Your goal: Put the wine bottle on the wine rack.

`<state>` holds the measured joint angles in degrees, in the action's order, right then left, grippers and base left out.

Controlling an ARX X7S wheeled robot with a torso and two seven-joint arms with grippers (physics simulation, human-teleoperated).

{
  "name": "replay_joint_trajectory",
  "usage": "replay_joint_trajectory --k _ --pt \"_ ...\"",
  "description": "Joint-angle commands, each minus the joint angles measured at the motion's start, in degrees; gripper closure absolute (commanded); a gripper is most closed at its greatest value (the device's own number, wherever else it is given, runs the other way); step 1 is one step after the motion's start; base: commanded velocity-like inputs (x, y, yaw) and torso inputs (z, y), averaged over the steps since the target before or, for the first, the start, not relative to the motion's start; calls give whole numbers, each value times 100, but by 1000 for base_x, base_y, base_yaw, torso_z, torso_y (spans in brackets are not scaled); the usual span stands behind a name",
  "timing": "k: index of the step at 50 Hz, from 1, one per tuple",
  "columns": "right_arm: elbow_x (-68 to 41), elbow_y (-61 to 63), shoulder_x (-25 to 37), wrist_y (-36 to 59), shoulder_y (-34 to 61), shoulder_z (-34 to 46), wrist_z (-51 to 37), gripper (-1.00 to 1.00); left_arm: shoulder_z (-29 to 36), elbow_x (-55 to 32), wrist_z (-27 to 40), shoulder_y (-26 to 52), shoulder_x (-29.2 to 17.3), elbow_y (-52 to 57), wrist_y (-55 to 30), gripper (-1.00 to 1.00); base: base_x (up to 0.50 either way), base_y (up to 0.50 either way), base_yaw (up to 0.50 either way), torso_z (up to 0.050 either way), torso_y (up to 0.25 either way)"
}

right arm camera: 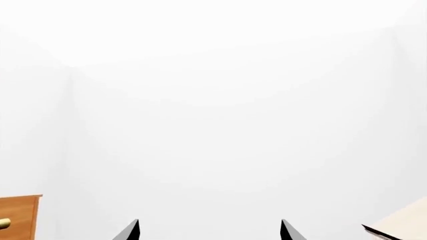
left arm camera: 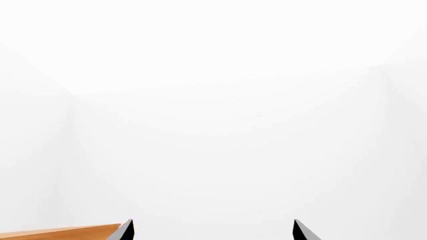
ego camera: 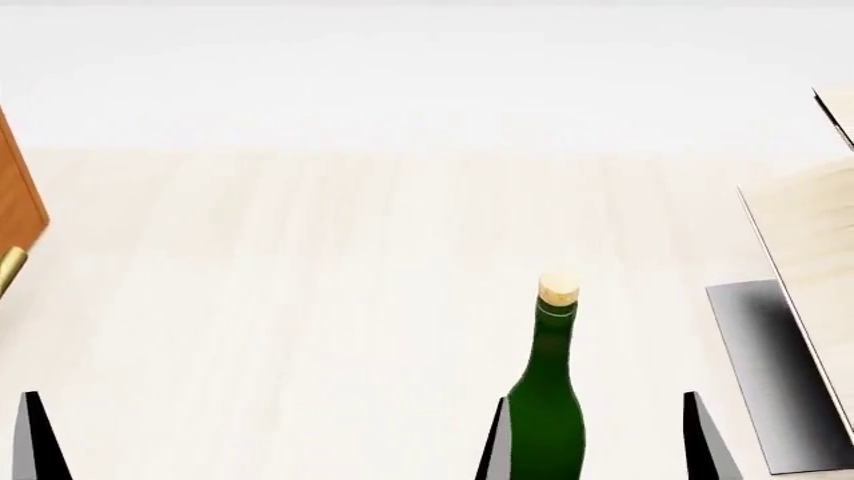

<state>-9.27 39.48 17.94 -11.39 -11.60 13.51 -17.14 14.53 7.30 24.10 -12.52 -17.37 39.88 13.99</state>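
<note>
Pale wood tabletop (ego camera: 294,300) is filling the head view, running back to a white wall.

Nearest, at the bottom edge, the right gripper (ego camera: 597,440) is showing only as two black fingertips (ego camera: 703,440), spread wide with the jaws released. The bottle (ego camera: 547,400) is standing upright on the table and appears between those fingertips, close against the left one, but the frame is cutting off its base and the fingers' lower parts, so contact is impossible to judge. Its green body is narrowing into a long neck with a pale cork top.

The left gripper (ego camera: 38,440) is showing just one black fingertip at the bottom left corner; its second finger is lying outside the head view. The left wrist view is showing both tips (left arm camera: 127,231) well apart, with nothing between them, so that gripper (left arm camera: 212,230) is also standing open and empty.

Further right, the rack (ego camera: 801,300) is being cropped by the frame edge: a grey metal base and slanted pale boards are all that is visible, well apart from the bottle. A corner of a pale board (right arm camera: 400,225) is also peeking into the right wrist view.

At the far left, an orange-brown cabinet (ego camera: 16,210) with a brass handle is mostly cut off.
</note>
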Motion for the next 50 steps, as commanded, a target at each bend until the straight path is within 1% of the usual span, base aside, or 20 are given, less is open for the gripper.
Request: replay_joint_trajectory --k 1,50 --pt "-33 3 31 -15 4 8 -23 -100 15 5 34 3 -23 -9 9 -100 0 -66 0 0 0" --pt "-47 -19 132 48 59 81 -135 -100 99 10 128 50 -108 6 -58 -100 0 -69 0 0 0"
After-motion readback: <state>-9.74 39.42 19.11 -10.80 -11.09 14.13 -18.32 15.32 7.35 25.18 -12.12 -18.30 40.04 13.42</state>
